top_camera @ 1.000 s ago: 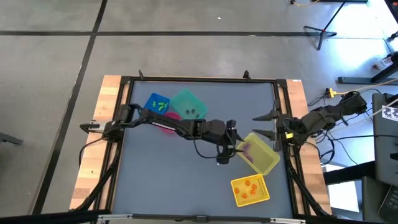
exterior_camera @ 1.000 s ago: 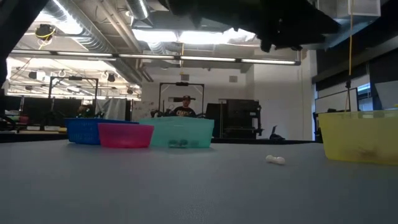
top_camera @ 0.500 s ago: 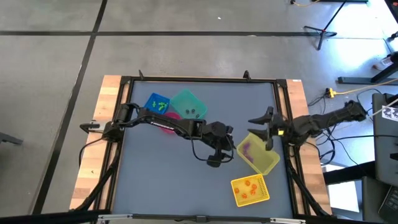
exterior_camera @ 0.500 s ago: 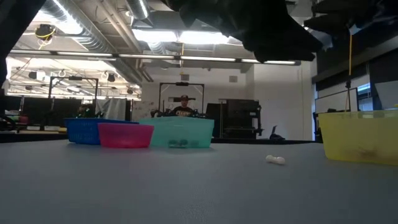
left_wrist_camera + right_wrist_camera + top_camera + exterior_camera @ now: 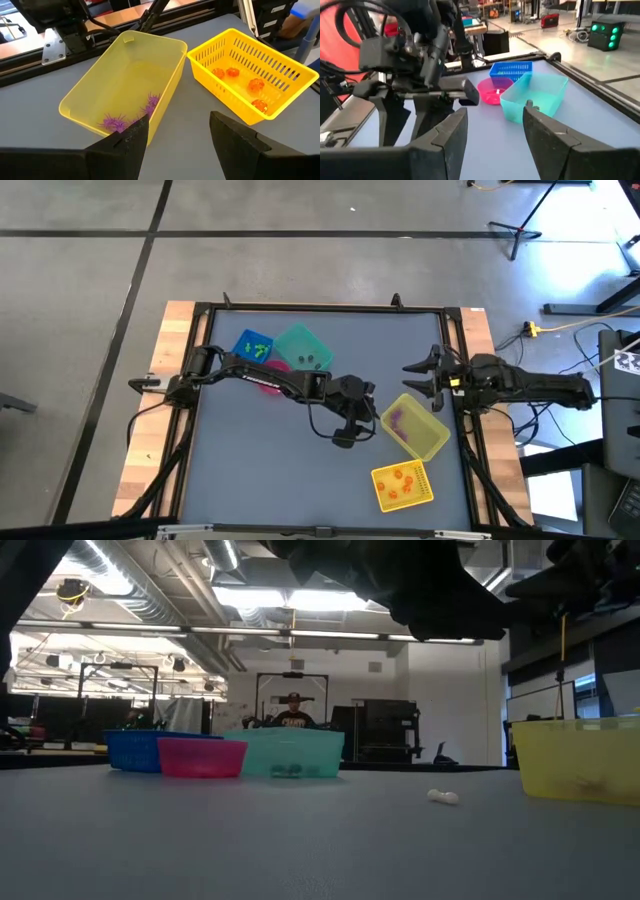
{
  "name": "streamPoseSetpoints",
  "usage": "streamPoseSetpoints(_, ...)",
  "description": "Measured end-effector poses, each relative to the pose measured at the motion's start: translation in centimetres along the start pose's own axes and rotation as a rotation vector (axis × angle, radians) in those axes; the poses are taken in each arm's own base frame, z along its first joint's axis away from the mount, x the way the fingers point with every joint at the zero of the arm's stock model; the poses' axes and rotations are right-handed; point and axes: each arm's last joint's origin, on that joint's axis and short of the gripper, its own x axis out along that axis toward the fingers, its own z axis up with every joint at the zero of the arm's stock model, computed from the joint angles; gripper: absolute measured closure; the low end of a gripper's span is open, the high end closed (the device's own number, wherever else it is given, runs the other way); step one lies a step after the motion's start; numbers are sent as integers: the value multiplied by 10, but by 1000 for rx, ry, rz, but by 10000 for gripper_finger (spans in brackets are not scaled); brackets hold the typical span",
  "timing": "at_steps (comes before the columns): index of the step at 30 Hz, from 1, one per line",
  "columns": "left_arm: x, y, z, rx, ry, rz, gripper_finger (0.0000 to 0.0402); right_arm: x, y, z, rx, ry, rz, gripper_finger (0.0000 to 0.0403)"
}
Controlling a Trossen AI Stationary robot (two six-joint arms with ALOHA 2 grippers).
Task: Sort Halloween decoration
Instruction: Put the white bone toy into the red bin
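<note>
My left gripper (image 5: 362, 418) (image 5: 177, 125) hangs open over the middle of the table, beside the yellow tub (image 5: 412, 427) (image 5: 125, 80), which holds purple trinkets (image 5: 116, 121). The yellow basket (image 5: 402, 485) (image 5: 255, 75) holds orange trinkets (image 5: 256, 84). A small white trinket (image 5: 442, 797) lies on the tabletop. The blue bin (image 5: 253, 347) holds green trinkets, and the teal bin (image 5: 303, 350) holds dark ones (image 5: 287, 771). The pink bin (image 5: 268, 376) is partly hidden under my left arm. My right gripper (image 5: 418, 378) (image 5: 495, 117) is open near the table's right edge and holds nothing.
The blue, pink and teal bins (image 5: 535, 95) stand close together at the far left. The two yellow containers sit near the right and near edges. Bare grey tabletop (image 5: 270, 470) lies on the near left. A person (image 5: 292, 712) sits in the room beyond the table.
My left gripper has drawn back a little from the yellow tub toward the table's left and then stayed still. My right arm has stretched out flat across the right edge; its gripper swung briefly over the tub's far corner and is back near the edge.
</note>
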Motion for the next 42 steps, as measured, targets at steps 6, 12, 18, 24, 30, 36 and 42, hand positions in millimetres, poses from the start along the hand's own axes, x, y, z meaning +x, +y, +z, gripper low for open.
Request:
streamPoseSetpoints(6,0,0,0,0,5,9,207,-5,-3,-16,2,-52,6,214)
streamPoseSetpoints(12,0,0,0,0,8,21,207,-7,-6,-39,5,-70,10,214)
streamPoseSetpoints(18,0,-2,0,6,8,17,207,-8,-8,-52,8,-100,14,214)
streamPoseSetpoints(24,-7,-3,14,31,67,-1,207,-2,-9,-63,7,-136,29,214)
streamPoseSetpoints(30,-19,-6,38,75,110,-25,207,-1,-9,-65,-17,-143,46,214)
streamPoseSetpoints(36,-22,-14,42,95,141,-70,207,-1,-9,-65,-20,-142,46,214)
streamPoseSetpoints(42,-18,-21,27,81,243,-107,207,-1,-9,-65,-20,-137,45,214)
